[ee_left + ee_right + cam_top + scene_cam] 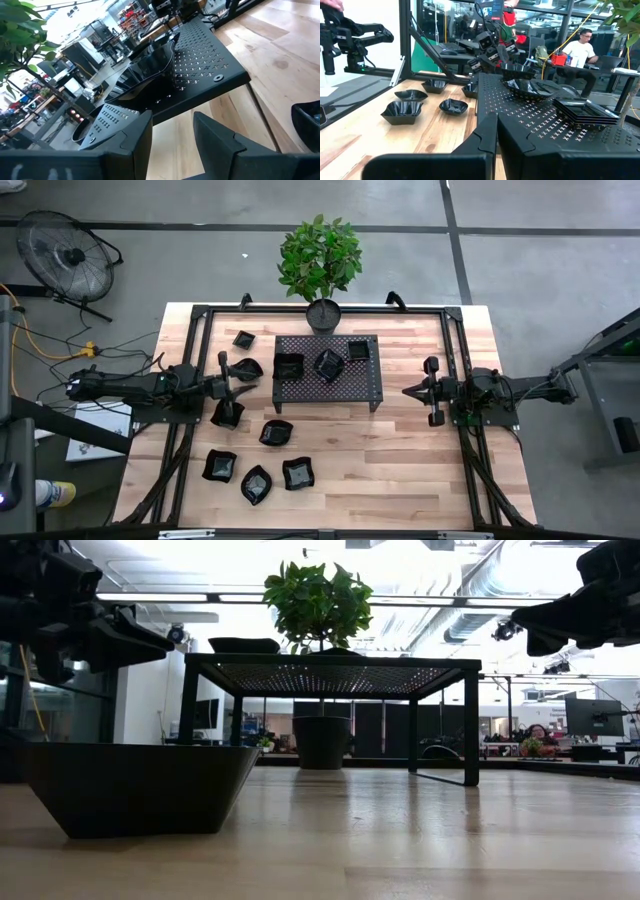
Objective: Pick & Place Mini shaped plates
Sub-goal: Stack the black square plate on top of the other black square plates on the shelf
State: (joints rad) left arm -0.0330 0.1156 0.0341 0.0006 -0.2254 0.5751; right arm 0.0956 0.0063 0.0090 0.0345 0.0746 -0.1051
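Note:
Several small glossy black plates lie on the wooden table near the left arm, among them one [276,433] and one [220,466]. More sit on the black perforated rack [335,388], including a wavy-edged one [329,364] and a stack of square ones [582,111]. My left gripper [243,376] [172,135] hovers open at about rack-top height, just left of the rack and over a plate [250,367] that rests on the table. My right gripper [407,390] [496,125] waits shut in the air to the right of the rack.
A potted plant [322,315] stands at the far edge behind the rack. The black metal frame [455,340] runs along the table's sides. One plate [140,785] sits close to the low camera. Bare wood [400,470] lies at the near right. People sit in the room beyond the table.

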